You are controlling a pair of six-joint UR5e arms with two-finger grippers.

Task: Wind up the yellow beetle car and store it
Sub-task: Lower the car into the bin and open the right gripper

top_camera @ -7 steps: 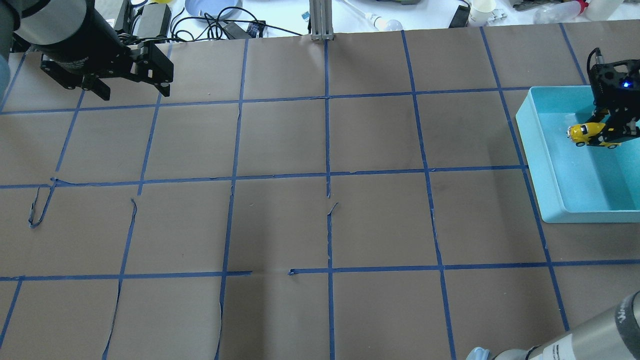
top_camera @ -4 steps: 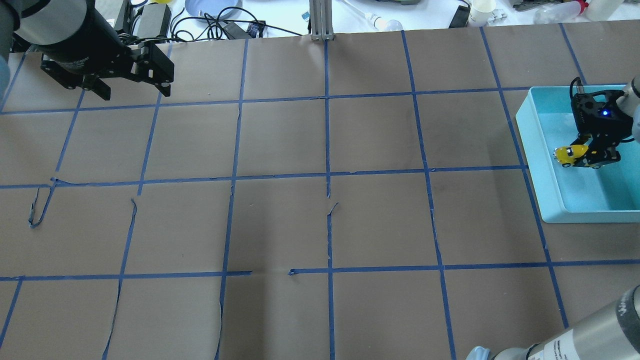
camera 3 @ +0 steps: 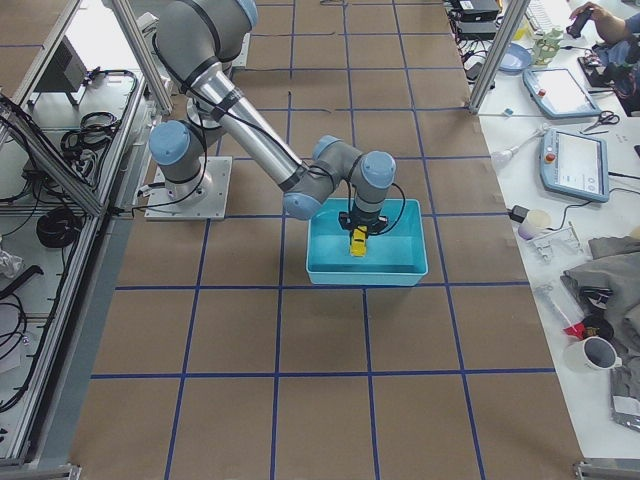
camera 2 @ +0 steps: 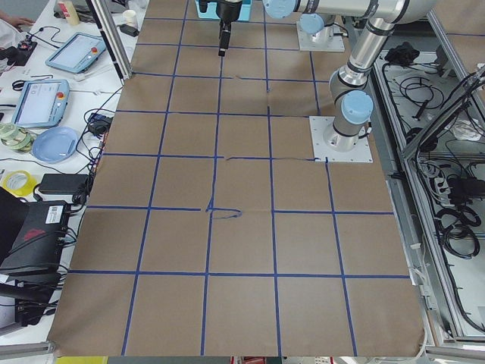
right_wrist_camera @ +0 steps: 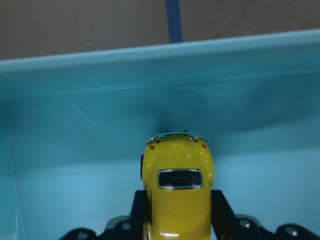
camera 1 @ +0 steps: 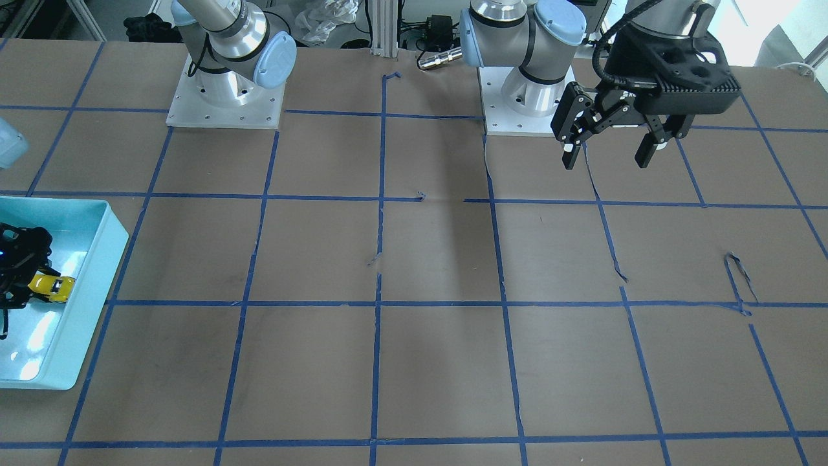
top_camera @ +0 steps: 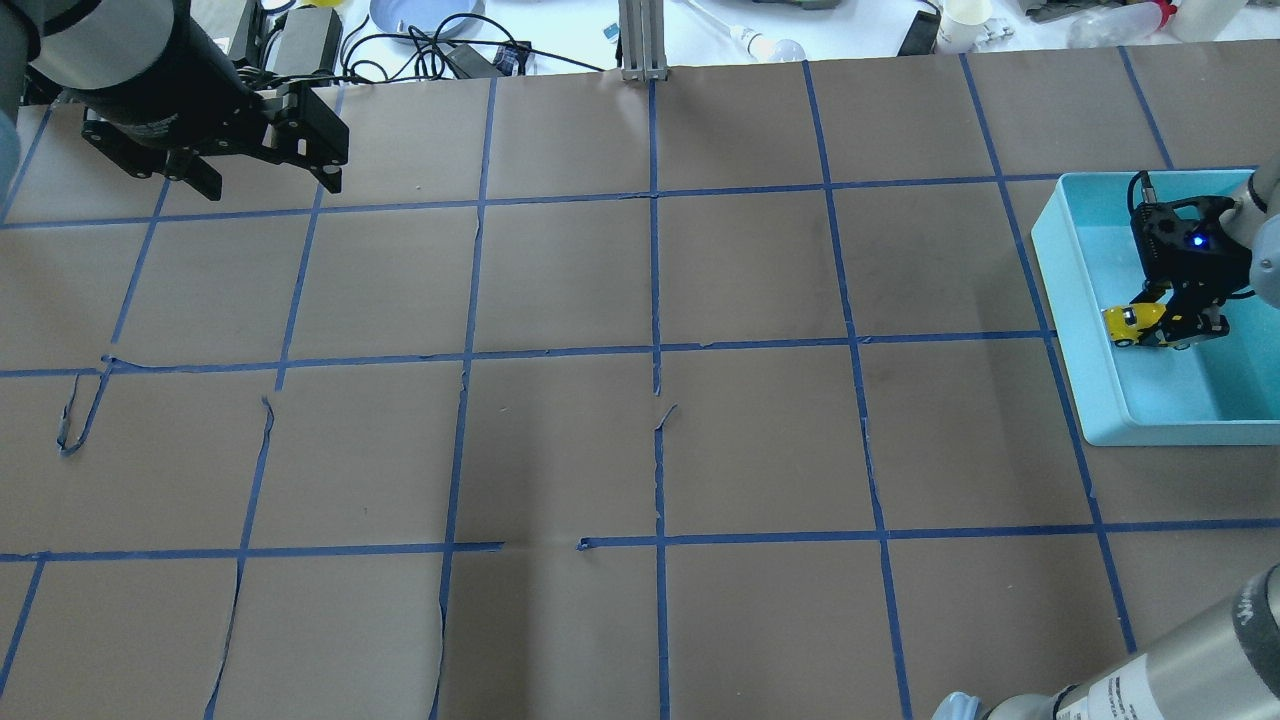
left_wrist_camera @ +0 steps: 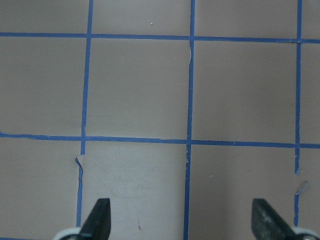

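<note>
I see R end effector (top_camera: 1168, 328) clamped on car (right_wrist_camera: 177, 175), inside bin (top_camera: 1062, 300). L end effector (camera 1: 607, 154) wide open, empty, over tabletop (top_camera: 560, 450).

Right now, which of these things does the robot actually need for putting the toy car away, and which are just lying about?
Part of the job: yellow toy car; right gripper, shut on it; blue tray, with the car inside.

Just lying about: left gripper, open and idle; blue plate, paper cup, light bulb, cables beyond the table.
</note>
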